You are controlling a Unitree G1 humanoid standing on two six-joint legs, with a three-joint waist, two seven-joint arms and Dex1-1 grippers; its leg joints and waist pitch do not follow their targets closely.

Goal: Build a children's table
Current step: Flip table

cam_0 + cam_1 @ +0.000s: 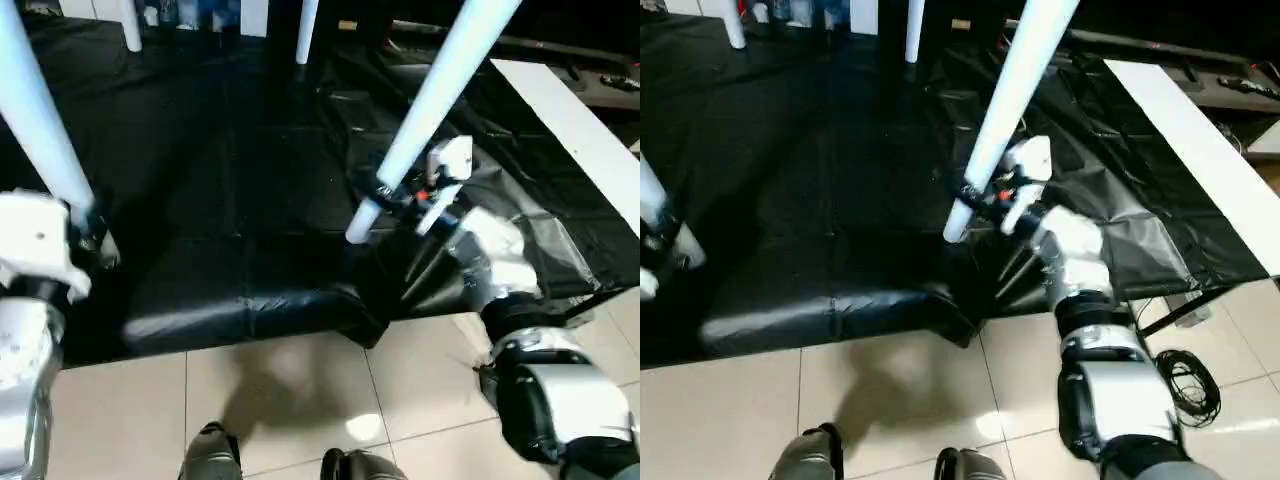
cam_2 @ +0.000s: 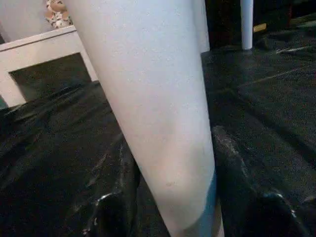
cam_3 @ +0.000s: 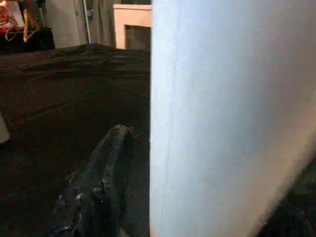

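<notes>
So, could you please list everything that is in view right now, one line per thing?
Table legs: four, white; one held by each gripper (left, right), two standing at the far edge of the sheet.
Plastic sheet: one, black, covering the raised work surface.
Board: one, white, lying on the sheet at the robot's right.
Cable: one coil, black, on the tiled floor at the right.
Floor tiles: light beige, near the robot.
Left gripper: closed on its leg's lower end.
Right gripper: closed on its leg's lower end.
Robot's feet: two, grey, on the tiles.
</notes>
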